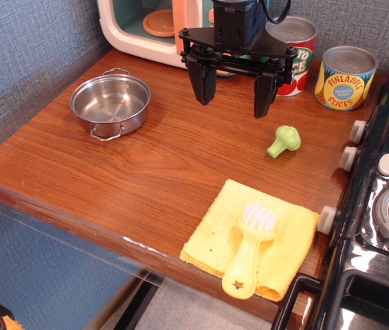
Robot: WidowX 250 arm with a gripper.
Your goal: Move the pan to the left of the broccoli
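The pan, a shallow shiny steel pot with two wire loop handles, stands on the wooden tabletop at the left. The broccoli, a small green toy floret, lies on its side at the right, well apart from the pan. My gripper hangs above the table's back middle, between the two, with its black fingers spread wide and nothing between them. It is to the right of the pan and up-left of the broccoli, touching neither.
A toy microwave stands at the back. A tomato can and a pineapple can stand at the back right. A yellow cloth with a yellow brush lies at the front right. A toy stove borders the right edge.
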